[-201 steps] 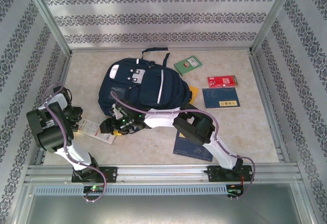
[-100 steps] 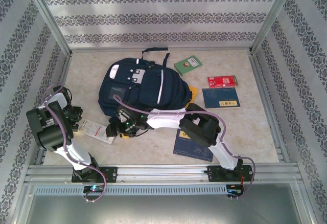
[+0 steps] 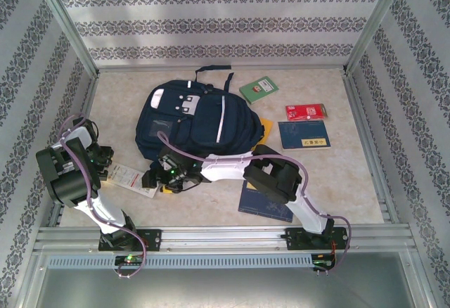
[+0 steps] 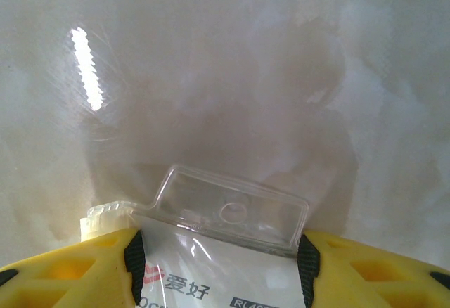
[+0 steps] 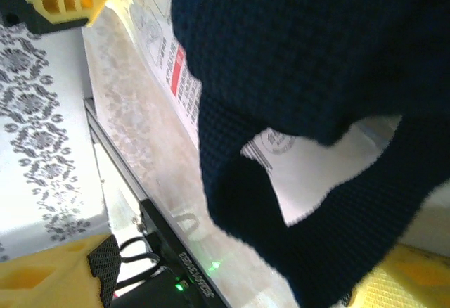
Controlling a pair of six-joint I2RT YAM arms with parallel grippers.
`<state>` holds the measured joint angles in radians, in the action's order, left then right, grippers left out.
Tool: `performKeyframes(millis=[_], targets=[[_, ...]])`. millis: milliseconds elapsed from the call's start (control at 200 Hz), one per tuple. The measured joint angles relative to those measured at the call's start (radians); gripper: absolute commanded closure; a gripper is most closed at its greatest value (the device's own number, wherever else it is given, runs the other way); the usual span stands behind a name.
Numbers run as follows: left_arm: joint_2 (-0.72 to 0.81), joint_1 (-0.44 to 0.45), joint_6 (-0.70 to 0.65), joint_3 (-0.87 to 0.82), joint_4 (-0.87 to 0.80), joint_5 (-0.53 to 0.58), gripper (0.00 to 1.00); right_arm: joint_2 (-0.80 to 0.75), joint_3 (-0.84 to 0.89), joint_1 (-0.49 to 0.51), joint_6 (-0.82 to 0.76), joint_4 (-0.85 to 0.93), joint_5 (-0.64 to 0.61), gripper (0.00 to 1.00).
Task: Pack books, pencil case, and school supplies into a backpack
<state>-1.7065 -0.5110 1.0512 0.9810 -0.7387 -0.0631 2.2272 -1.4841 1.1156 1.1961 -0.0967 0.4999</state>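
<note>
Navy backpack (image 3: 190,122) lies centre-left on the worktop (image 3: 337,181), right fingers (image 5: 42,280) spread open around its near-left fabric, while left fingers (image 4: 63,273) grasp the white packet (image 4: 211,280) near the left edge.

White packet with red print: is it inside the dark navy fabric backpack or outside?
Outside: the white packet lies flat on the beige tabletop beside the backpack.
</note>
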Motion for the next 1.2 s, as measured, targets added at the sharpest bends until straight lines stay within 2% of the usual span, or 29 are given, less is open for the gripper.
performKeyframes(millis=[180, 380, 490, 605, 670, 769, 964, 1074, 1199], targets=[[-0.001, -0.002, 0.0, 0.001, -0.001, -0.005, 0.41, 0.006, -0.009, 0.002, 0.068, -0.018, -0.039, 0.22], [-0.005, -0.002, 0.0, 0.002, -0.001, -0.008, 0.42, 0.019, -0.009, 0.002, 0.134, -0.088, -0.074, 0.36], [-0.005, -0.002, 0.0, 0.002, -0.001, -0.008, 0.42, 0.034, -0.014, 0.002, 0.159, -0.119, -0.085, 0.51], [-0.005, -0.002, 0.0, 0.002, -0.001, -0.011, 0.42, 0.041, -0.025, 0.002, 0.164, -0.124, -0.099, 0.81], [-0.003, -0.005, 0.001, 0.002, -0.001, -0.012, 0.4, 0.041, -0.025, 0.001, 0.167, -0.133, -0.099, 0.9], [-0.001, -0.008, 0.004, 0.001, -0.001, -0.019, 0.33, 0.026, -0.008, -0.001, 0.17, -0.174, -0.095, 0.9], [0.022, -0.008, 0.012, 0.001, 0.009, -0.064, 0.14, -0.014, 0.051, 0.002, 0.162, -0.241, -0.108, 0.9], [0.074, -0.007, 0.021, 0.0, 0.004, -0.103, 0.11, -0.073, 0.112, 0.001, 0.139, -0.222, -0.119, 0.92], [0.213, 0.001, 0.027, 0.013, -0.025, -0.114, 0.09, -0.169, 0.178, 0.001, 0.09, -0.173, -0.13, 0.97]])
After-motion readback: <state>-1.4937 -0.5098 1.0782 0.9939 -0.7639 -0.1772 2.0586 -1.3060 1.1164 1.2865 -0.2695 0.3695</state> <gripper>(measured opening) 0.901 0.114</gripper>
